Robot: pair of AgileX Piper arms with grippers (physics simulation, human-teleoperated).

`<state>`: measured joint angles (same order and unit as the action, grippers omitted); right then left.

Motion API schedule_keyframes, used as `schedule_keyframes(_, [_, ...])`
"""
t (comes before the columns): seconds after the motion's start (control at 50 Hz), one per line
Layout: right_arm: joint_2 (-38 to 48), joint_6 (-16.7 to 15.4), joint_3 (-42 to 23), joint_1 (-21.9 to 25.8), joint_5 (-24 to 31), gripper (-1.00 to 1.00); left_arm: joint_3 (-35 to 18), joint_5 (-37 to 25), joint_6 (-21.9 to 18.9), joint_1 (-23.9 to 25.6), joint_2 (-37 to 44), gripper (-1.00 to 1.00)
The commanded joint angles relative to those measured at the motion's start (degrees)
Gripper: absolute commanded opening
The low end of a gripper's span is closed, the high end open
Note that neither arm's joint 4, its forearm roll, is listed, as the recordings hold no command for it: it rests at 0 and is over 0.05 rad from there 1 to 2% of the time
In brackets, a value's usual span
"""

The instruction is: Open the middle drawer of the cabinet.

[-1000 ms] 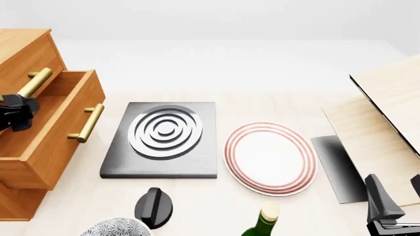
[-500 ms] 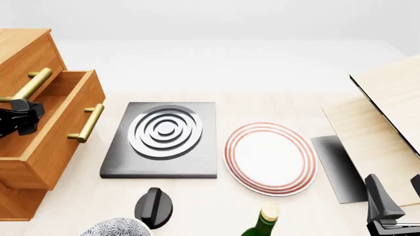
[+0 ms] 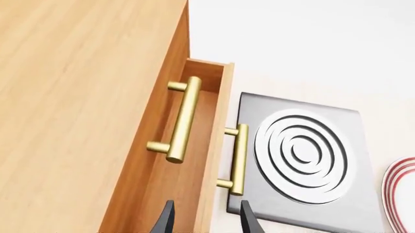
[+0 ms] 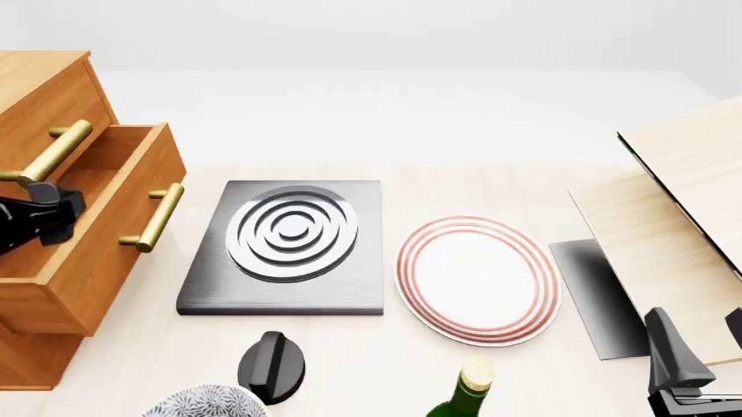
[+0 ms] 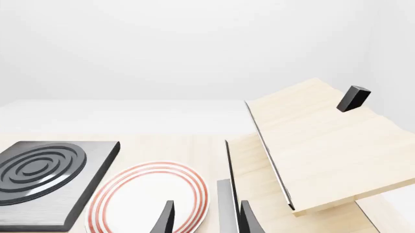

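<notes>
Orange-brown wooden cabinet point(image 4: 35, 87) at far left, middle drawer point(image 4: 110, 230) pulled out, round brass bar handle point(image 4: 155, 217) on its front; left gripper point(image 3: 202, 218) open, empty, above the drawer; right gripper point(image 5: 204, 217) open near striped plate point(image 4: 478, 278); ringed grey slab point(image 4: 290, 246) beside drawer.

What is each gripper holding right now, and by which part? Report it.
Nothing is held. The left gripper is open, its fingers apart with only the middle drawer beyond them. The right gripper is open too, over the table.
</notes>
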<state>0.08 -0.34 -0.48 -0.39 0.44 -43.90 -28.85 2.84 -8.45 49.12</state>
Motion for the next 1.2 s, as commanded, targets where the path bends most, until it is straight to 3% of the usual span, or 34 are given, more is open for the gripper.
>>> schedule_keyframes(0.02, [0.0, 0.1, 0.1, 0.1, -0.1, 1.0, 0.4, -0.9, -0.1, -0.3, -2.8, 1.0])
schedule_keyframes(1.2, [0.0, 0.0, 0.1, 0.1, -0.1, 1.0, 3.9, 2.6, 2.2, 1.6, 2.3, 1.0])
